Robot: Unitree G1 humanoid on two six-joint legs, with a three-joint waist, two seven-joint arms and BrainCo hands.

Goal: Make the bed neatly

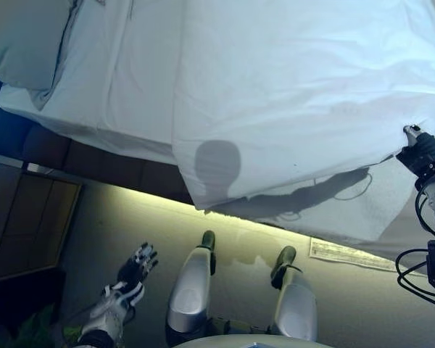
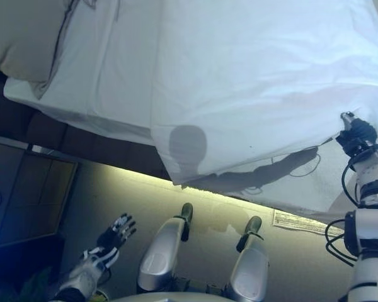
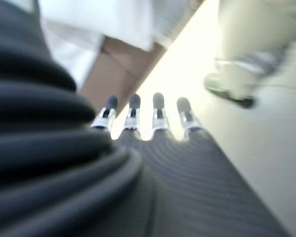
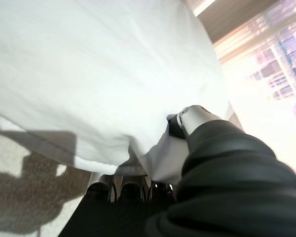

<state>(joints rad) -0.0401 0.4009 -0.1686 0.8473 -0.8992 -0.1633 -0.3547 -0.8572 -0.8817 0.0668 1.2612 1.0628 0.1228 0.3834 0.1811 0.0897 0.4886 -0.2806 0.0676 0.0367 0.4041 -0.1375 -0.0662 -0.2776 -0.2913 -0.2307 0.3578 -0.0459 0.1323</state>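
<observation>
A white duvet (image 1: 290, 94) lies over the bed and hangs over its near edge. My right hand (image 1: 423, 151) is at the right side, shut on the duvet's lower edge; in the right wrist view the thumb (image 4: 195, 117) and curled fingers (image 4: 130, 190) pinch a fold of the cloth (image 4: 158, 153). My left hand (image 1: 136, 267) hangs low at the lower left, away from the bed, with its fingers (image 3: 133, 111) straight and empty. A grey pillow (image 1: 29, 40) lies at the far left of the bed.
The white sheet (image 1: 123, 80) covers the mattress left of the duvet. The dark bed base (image 1: 94, 163) runs below it, with a lit strip along the floor (image 1: 130, 217). A patterned strip (image 1: 348, 254) lies on the floor at the right.
</observation>
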